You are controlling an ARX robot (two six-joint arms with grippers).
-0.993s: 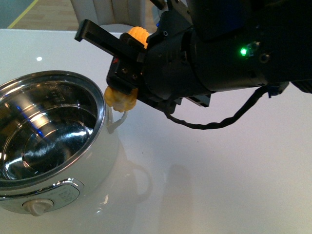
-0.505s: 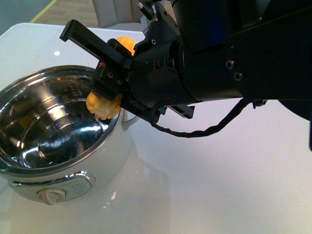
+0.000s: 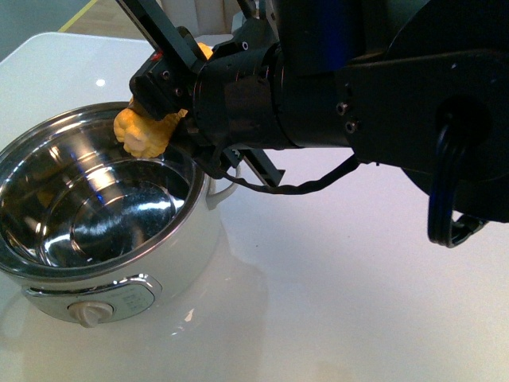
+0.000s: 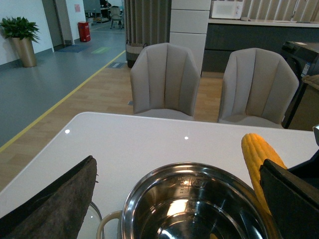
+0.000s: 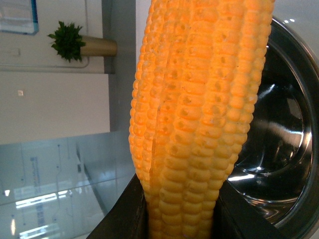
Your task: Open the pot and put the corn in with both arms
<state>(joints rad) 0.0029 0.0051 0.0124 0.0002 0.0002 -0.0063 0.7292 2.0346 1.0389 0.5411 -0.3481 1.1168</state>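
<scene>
Glossy white bench point(image 3: 358, 302), rounded at the corner, with wood and grey flooring beyond. Counted two padded grey chairs point(image 4: 166, 79) past its 12 o'clock edge, one potted plant point(image 4: 20, 27) and one microwave point(image 4: 227, 9). Counted one pot point(image 3: 191, 247), open-topped, with its dial at 6 o'clock. Counted one corn point(image 3: 143, 131), tilted, clamped at mid-length in the closed right hand point(image 5: 179, 199), lower end over the pot's rim near 1 o'clock. The left hand point(image 4: 50, 204) was open; saw two grey pads.
</scene>
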